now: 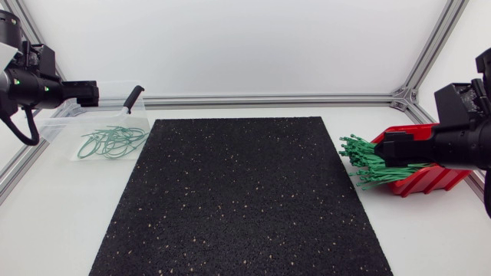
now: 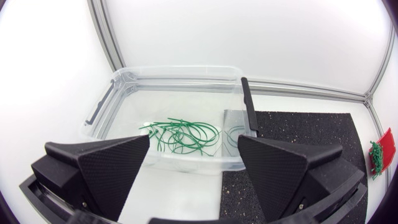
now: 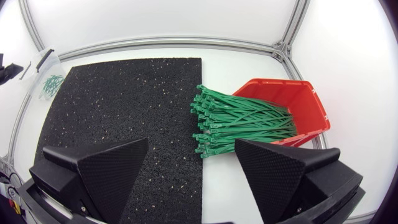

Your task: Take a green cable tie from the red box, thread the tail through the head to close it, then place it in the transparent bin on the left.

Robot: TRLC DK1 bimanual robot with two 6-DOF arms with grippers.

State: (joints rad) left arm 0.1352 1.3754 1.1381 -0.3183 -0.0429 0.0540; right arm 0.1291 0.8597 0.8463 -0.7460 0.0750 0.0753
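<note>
A speckled black rubber mat (image 1: 242,195) is covering the middle of the white surface (image 1: 61,222). Straight green cable ties (image 3: 242,121) are spilling from the red box (image 3: 298,93) beside the mat's right edge, and looped ties (image 2: 186,135) are lying in the transparent bin (image 2: 180,73). The left gripper (image 2: 194,146) and the right gripper (image 3: 192,144) are hanging with fingers spread, holding nothing.

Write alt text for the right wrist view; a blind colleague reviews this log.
A bundle of green cable ties spills from the red box onto the table, beside the black mat, ahead of the open, empty right end effector. The transparent bin lies beyond the mat's far corner.
</note>
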